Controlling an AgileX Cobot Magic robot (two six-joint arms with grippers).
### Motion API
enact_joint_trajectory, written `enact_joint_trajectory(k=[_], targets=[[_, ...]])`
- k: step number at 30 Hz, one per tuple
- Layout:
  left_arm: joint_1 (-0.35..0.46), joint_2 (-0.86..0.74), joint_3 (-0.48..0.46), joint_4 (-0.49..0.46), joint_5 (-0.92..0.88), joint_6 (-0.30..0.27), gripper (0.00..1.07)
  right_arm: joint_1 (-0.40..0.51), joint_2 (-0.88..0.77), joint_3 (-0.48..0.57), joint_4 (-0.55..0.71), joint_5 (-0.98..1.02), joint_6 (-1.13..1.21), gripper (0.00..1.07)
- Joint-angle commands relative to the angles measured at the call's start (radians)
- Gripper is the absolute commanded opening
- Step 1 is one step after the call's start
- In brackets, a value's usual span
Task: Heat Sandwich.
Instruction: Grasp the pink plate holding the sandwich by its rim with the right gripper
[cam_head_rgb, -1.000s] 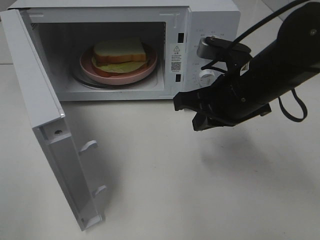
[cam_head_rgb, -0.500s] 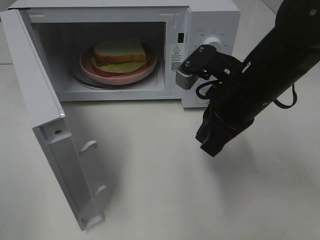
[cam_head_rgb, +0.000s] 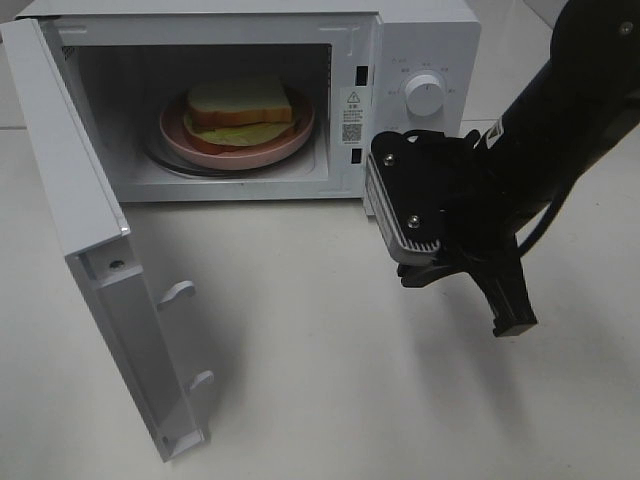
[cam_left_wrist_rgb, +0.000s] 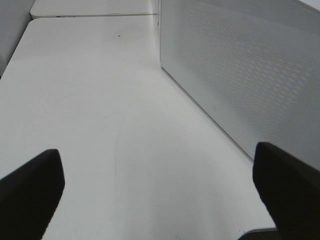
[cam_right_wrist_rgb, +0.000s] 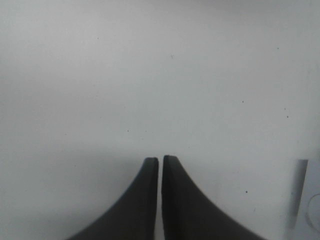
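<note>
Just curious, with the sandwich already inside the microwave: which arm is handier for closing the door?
Probably the left. The left claw, open, sits beside what looks like the door's meshed outer face, ready to push. The right claw, shut, is at the microwave's other end, away from the door.

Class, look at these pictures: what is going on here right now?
The sandwich lies on a pink plate inside the microwave, whose door stands wide open. The right gripper, shut and empty, points down at the table in front of the microwave. The left gripper is open over the table, holding nothing.
</note>
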Motion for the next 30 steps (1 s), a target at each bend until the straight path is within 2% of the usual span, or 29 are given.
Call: enact_joint_trajectory(k=[1,4,7,8,9,12,13,14,15,18,24,30], targets=[[0.003,-0.021,0.002,0.004,-0.008,-0.003,0.97,0.003,-0.014,-0.008,-0.035,0.005,-0.073,0.08],[0.003,-0.021,0.002,0.004,-0.008,-0.003,0.97,0.003,-0.014,-0.008,-0.054,-0.003,-0.071,0.10],[0.003,-0.021,0.002,0.004,-0.008,-0.003,0.97,0.003,-0.014,-0.008,-0.074,-0.037,-0.047,0.23],[0.003,-0.021,0.002,0.004,-0.008,-0.003,0.97,0.003,-0.014,-0.008,-0.074,-0.037,-0.047,0.23],[0.003,-0.021,0.002,0.004,-0.008,-0.003,0.97,0.003,-0.014,-0.008,-0.074,-0.059,-0.034,0.34],[0.003,-0.021,0.002,0.004,-0.008,-0.003,0.97,0.003,-0.014,-0.008,-0.074,-0.090,0.000,0.59],[0.003,-0.021,0.002,0.004,-0.008,-0.003,0.97,0.003,-0.014,-0.008,-0.074,-0.090,0.000,0.59],[0.003,-0.021,0.002,0.004,-0.008,-0.003,0.97,0.003,-0.014,-0.008,-0.076,-0.101,0.038,0.75],[0.003,-0.021,0.002,0.004,-0.008,-0.003,0.97,0.003,-0.014,-0.008,-0.081,-0.101,0.062,0.84],[0.003,-0.021,0.002,0.004,-0.008,-0.003,0.97,0.013,-0.014,-0.008,-0.149,-0.100,0.158,1.03],[0.003,-0.021,0.002,0.004,-0.008,-0.003,0.97,0.044,-0.013,-0.032,-0.263,-0.100,0.234,1.02],[0.003,-0.021,0.002,0.004,-0.008,-0.003,0.97,0.086,0.026,-0.109,-0.377,-0.094,0.318,1.00]])
